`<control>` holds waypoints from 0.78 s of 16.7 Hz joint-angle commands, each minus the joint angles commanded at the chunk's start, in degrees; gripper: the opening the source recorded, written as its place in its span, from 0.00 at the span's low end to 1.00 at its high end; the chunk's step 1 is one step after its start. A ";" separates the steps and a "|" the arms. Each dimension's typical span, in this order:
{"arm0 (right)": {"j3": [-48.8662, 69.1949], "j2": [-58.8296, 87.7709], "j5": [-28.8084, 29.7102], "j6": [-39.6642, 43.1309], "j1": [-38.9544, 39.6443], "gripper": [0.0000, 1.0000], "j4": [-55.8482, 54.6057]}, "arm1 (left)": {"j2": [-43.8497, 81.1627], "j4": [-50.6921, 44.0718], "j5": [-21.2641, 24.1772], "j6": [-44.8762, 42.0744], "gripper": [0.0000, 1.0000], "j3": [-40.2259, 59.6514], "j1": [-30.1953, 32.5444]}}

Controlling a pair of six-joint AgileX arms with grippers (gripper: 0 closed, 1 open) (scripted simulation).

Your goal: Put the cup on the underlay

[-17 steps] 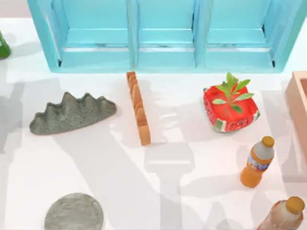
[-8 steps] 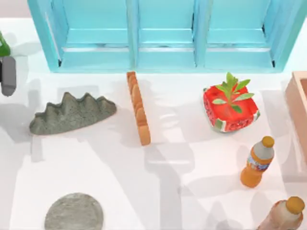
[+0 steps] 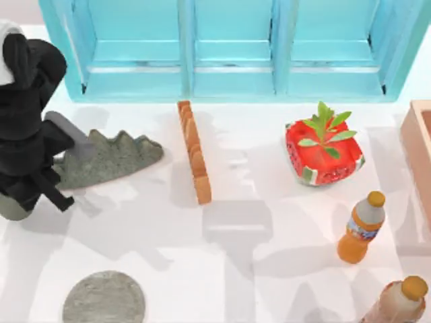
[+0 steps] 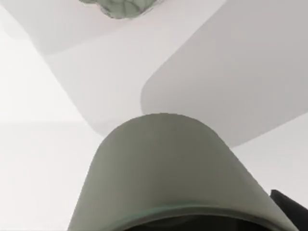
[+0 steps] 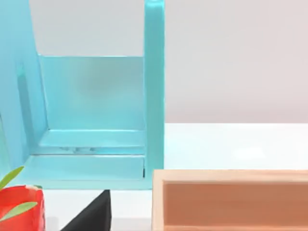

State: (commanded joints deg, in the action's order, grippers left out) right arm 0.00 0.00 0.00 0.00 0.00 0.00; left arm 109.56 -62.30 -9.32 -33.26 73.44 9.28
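Note:
The grey-beige cup [image 3: 11,209] peeks out under my left gripper [image 3: 27,195] at the table's far left, just left of the mountain-shaped piece. Close up in the left wrist view, the cup [image 4: 163,173] sits between the fingers, and one dark fingertip [image 4: 288,207] lies against its side. The gripper is shut on it. The underlay [image 3: 104,299], a flat speckled grey disc, lies bare at the front left, nearer the front edge and to the right of the cup. My right arm is parked at the right; a dark tip of its gripper [image 5: 91,214] edges into the right wrist view.
A jagged grey mountain piece [image 3: 111,158] lies right of the left arm. An orange toothed strip [image 3: 194,151] and a red planter [image 3: 323,151] sit mid-table. Two orange-capped bottles [image 3: 361,229] [image 3: 401,303] stand front right beside a wooden box [image 3: 421,155]. A blue cabinet [image 3: 232,47] spans the back.
My left arm has swung into view from the far left, bringing the cup with it, and now covers the table's left edge. Nothing else has moved.

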 joint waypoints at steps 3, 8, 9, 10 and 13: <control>0.00 0.00 0.00 0.00 0.00 1.00 0.00 | -5.76 -0.34 1.73 21.14 0.00 -7.27 7.94; 0.00 0.00 0.00 0.00 0.00 1.00 0.00 | -16.65 0.67 6.30 50.89 0.00 -15.59 20.12; 0.00 0.00 0.00 0.00 0.00 1.00 0.00 | -18.76 0.91 7.18 55.45 0.00 -16.56 22.06; 0.00 0.00 0.00 0.00 0.00 1.00 0.00 | -20.77 1.15 7.99 59.45 0.00 -17.32 23.79; 0.00 0.00 0.00 0.00 0.00 1.00 0.00 | -25.94 1.78 10.01 67.85 0.00 -18.58 27.75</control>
State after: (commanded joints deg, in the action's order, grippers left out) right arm 0.00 0.00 0.00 0.00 0.00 0.00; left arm 83.62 -60.53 0.69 34.58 54.86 37.03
